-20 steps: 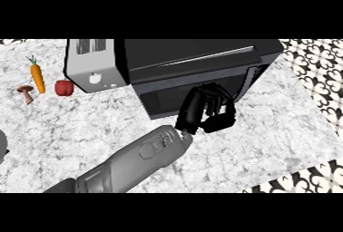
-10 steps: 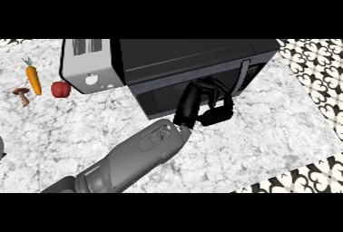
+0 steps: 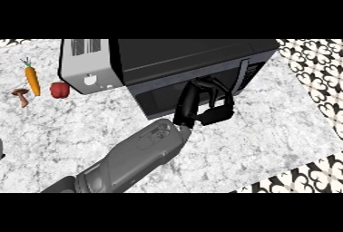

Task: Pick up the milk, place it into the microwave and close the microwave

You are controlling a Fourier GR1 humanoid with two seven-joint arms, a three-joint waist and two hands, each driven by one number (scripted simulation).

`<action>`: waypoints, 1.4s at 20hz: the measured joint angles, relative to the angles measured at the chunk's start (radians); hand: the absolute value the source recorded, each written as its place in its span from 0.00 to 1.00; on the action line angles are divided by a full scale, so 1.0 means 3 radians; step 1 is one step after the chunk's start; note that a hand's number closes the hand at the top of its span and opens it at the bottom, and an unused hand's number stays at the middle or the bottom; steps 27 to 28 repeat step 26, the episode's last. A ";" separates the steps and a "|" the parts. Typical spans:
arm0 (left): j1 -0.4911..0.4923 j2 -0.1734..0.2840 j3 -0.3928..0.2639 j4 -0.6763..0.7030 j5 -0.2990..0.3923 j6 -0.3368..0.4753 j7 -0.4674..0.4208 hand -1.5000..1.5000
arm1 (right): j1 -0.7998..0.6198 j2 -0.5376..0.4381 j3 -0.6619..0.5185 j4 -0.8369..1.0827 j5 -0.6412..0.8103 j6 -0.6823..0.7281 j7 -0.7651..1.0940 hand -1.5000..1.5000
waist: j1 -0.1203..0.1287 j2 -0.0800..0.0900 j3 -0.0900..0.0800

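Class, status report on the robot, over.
Right hand at microwave door. Milk not in sight. Carrot off to the left, out of the way.

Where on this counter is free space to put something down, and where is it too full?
Bare marble lies right of the microwave, toward the patterned floor, and in front left of the forearm. It is crowded at the left: carrot, red pepper, mushroom, toaster.
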 measured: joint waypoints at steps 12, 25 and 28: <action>0.0002 0.0001 -0.0052 0.0042 0.0197 0.0099 -0.0361 1.00 | -0.0047 -0.0119 0.0025 -0.0123 -0.0159 0.0153 0.0039 0.00 | -0.0041 0.0021 -0.0003; -0.0006 0.0001 -0.0081 0.0082 0.0381 0.0157 -0.0634 1.00 | -0.0045 -0.0223 0.0011 -0.0190 -0.0284 0.0238 0.0081 0.00 | -0.0084 0.0036 -0.0002; -0.0006 0.0001 -0.0081 0.0084 0.0397 0.0156 -0.0649 1.00 | -0.0040 -0.0231 0.0010 -0.0194 -0.0293 0.0243 0.0086 0.00 | -0.0088 0.0036 -0.0002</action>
